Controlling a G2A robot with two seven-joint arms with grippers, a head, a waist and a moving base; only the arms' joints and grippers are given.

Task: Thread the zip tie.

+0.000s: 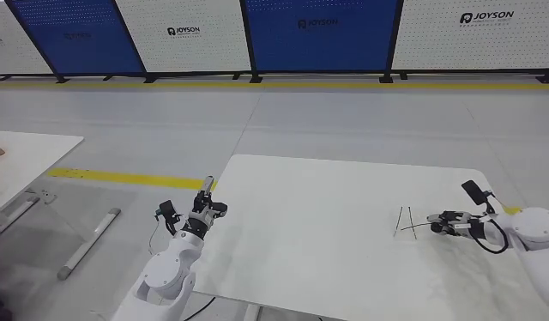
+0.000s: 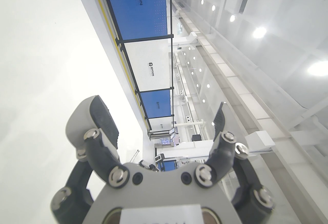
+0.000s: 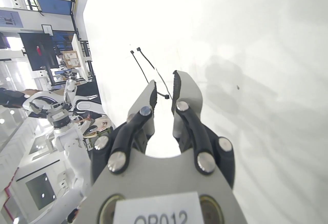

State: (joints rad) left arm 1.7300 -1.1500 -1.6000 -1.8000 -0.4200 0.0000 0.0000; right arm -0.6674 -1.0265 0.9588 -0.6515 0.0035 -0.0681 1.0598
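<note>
Just off the right gripper's [image 3: 165, 77] tips — zip ties [image 3: 140, 67]

Flat on the white table [image 1: 326, 235], toward its right: two black ties side by side, stretching away from the gripper; a third tie's head [image 3: 167, 97] between its fingers [image 3: 188, 86]. Parted narrowly — astride that tie, not clamping it. Left gripper [image 2: 159, 102] at the table's left edge, spread wide, empty.
</note>
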